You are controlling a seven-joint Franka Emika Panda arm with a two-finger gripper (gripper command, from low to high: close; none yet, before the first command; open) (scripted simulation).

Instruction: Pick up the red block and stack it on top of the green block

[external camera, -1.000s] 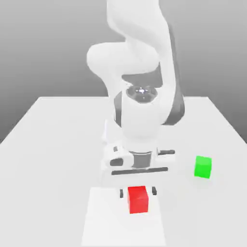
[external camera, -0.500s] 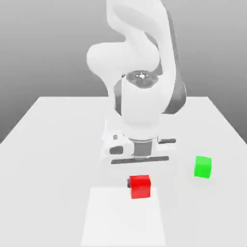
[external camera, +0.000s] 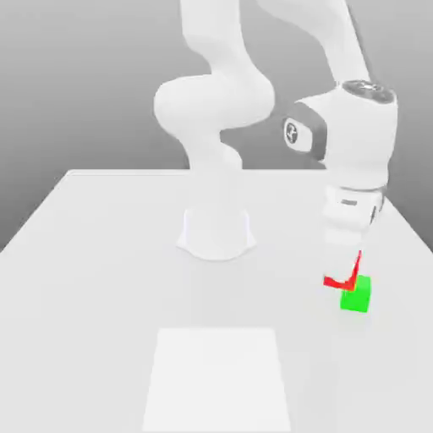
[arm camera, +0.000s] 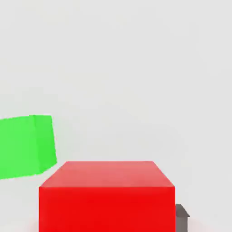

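There are two blocks, one red and one green. The red block point(external camera: 342, 283) is held in the pincer point(external camera: 342, 268), narrowed onto its sides; one dark fingertip point(arm camera: 181, 219) shows right against it in the hand view. In the exterior view the red block sits toward four o'clock, partly hidden, with only a bent strip of red visible. The green block point(external camera: 356, 293) rests on the pale surface point(external camera: 101, 296), also toward four o'clock, just beyond the red one; from it, the red block lies toward ten o'clock. The hand view shows pale surface between the two, so they are apart, not stacked.

One white arm point(external camera: 359, 135) reaches over toward two o'clock, and its single base point(external camera: 216, 232) stands near the clock's centre. One white rectangle point(external camera: 216, 380) lies toward six o'clock. Both blocks look plain. One round emblem point(external camera: 291, 133) marks the arm, but I can't read any writing on it.
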